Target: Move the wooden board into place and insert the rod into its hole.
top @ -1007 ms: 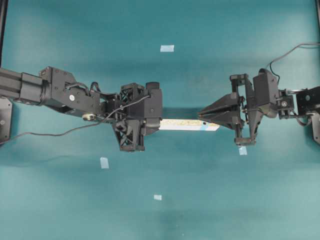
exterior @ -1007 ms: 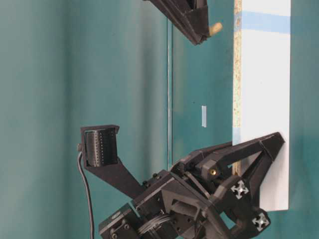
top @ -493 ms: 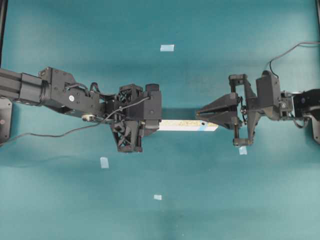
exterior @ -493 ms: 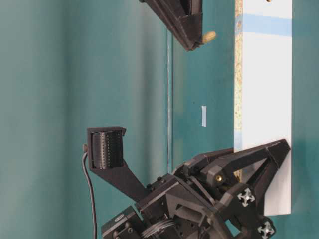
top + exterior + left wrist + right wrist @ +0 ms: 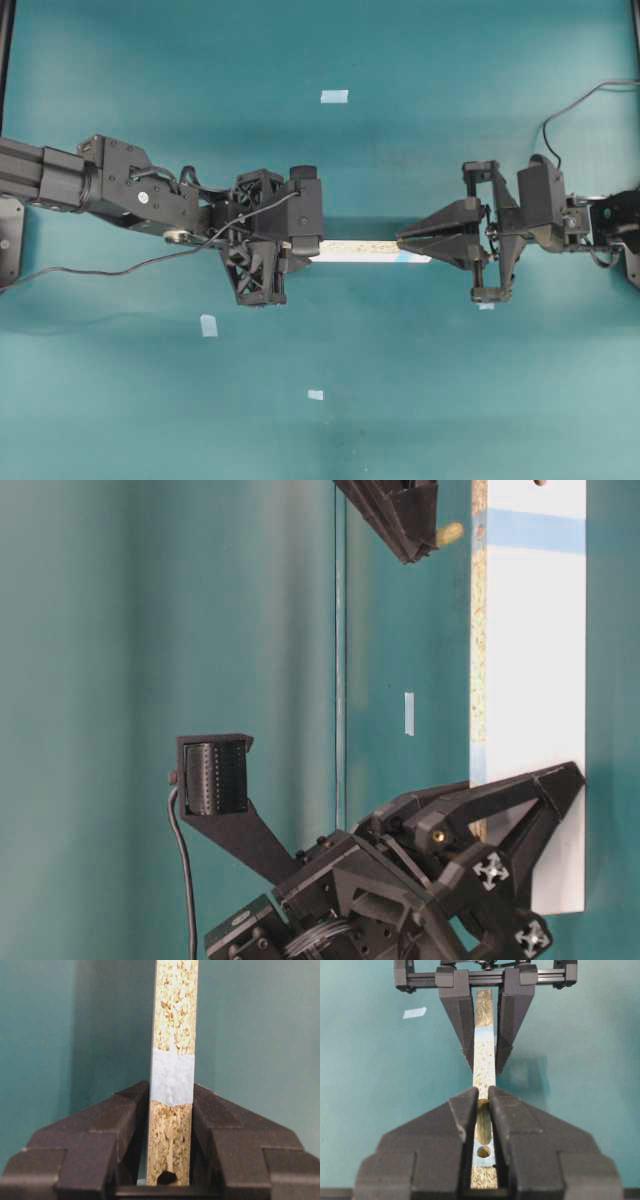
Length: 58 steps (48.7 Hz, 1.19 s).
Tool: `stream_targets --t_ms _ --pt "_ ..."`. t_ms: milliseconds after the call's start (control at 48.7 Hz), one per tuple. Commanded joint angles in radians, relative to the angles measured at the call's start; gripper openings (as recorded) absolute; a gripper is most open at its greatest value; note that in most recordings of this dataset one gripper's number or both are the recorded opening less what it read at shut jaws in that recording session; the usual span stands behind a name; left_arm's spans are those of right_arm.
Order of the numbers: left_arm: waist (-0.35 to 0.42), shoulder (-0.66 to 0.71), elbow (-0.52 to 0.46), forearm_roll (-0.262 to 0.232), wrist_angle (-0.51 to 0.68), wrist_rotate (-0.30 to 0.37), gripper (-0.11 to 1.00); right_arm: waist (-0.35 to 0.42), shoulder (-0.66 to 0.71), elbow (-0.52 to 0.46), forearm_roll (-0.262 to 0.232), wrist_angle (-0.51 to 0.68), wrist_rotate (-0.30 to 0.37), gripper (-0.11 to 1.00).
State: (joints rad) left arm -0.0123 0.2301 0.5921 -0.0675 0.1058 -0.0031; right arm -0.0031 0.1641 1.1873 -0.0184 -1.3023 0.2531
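The left gripper (image 5: 300, 250) is clamped on 1 end of the wooden board (image 5: 360, 249), standing on edge. Above the hole (image 5: 483, 1151), the right gripper (image 5: 483, 1096) pinches the rod (image 5: 448, 532). A tilted rod might jam or slip.

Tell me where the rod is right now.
The rod is pinched in the right gripper, its tip sticking out near the top of the table-level view, just off the wooden board's speckled edge near its blue tape band.
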Motion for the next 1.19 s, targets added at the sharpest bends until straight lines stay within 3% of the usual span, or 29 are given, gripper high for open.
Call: stream_targets --t_ms 0,781,1171 --pt "-0.003 -0.023 -0.006 0.000 0.003 -0.009 0.24 0.003 -0.006 -0.002 0.003 -0.011 -0.003 0.11" --pt "-0.003 -0.026 -0.008 0.000 0.003 -0.009 0.24 0.008 0.028 -0.009 0.003 0.017 -0.003 0.11" --pt "-0.003 -0.025 -0.006 0.000 0.003 -0.011 0.24 0.041 0.028 0.012 0.044 0.066 -0.002 0.11"
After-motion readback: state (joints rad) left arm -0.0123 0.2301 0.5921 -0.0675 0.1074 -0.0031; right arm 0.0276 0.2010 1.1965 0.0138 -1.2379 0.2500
